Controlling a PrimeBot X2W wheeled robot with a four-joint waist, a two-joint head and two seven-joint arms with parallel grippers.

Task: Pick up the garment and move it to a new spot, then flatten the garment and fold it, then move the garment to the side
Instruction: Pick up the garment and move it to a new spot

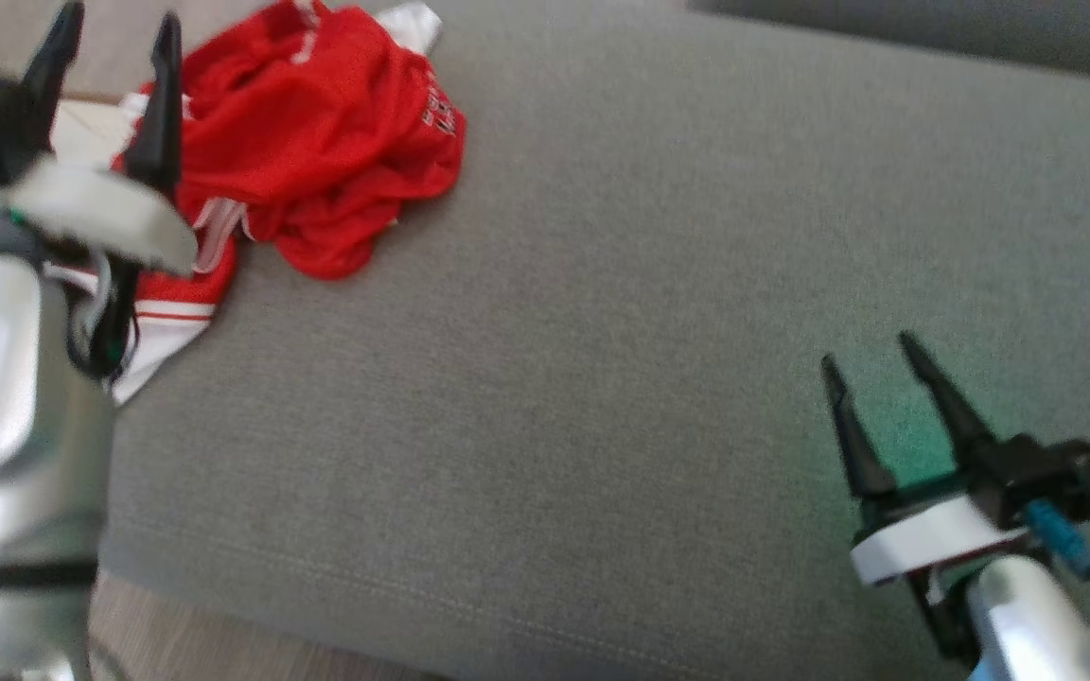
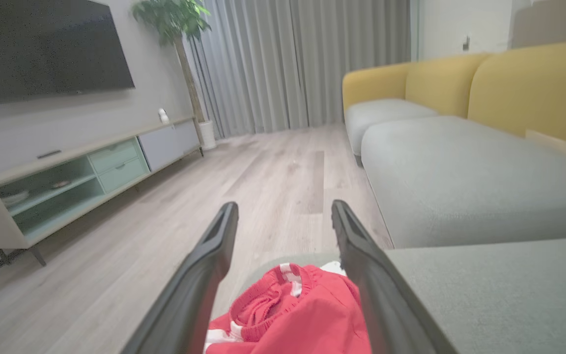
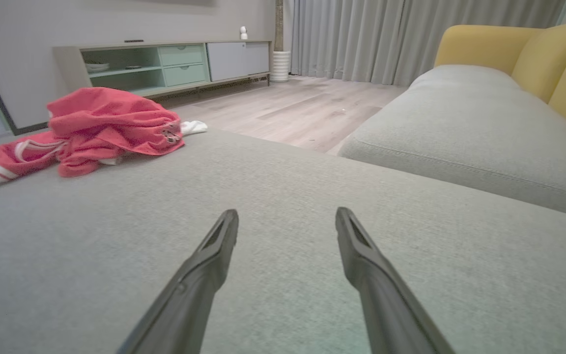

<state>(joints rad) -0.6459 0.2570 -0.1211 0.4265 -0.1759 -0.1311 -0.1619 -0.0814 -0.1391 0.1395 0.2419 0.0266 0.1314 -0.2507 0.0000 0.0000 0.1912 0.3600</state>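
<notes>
**Item 1: garment** (image 2: 302, 314). Red sports fabric with white stripe trim, a gathered elastic band and a small pale print on one fold. It is crumpled in a loose heap, not flattened or folded. It lies at the far left corner of the grey seat cushion (image 1: 602, 331), and its white-edged hem reaches the cushion's left edge.

**Item 2: left gripper** (image 2: 284, 205). Two dark fingers spread wide, with nothing between them. The garment's band lies low between the fingers in the left wrist view. In the head view the gripper (image 1: 119, 14) overlaps the heap's left part. Whether the fingers touch the cloth cannot be told.

**Item 3: right gripper** (image 3: 287, 212). Fingers equally wide apart and holding nothing. It stands over bare cushion at the near right (image 1: 867, 352), well apart from the garment (image 3: 101, 123).

**Item 4: surroundings, beyond the cushion.**
- Pale wood floor (image 2: 283, 167).
- A sofa (image 2: 460, 162) with grey seats and yellow backs.
- A low media cabinet (image 2: 67, 177) with green drawers.
- A dark wall screen (image 2: 47, 49) above the cabinet.
- A potted plant (image 2: 175, 19) and grey curtains (image 2: 302, 59) at the far end.
</notes>
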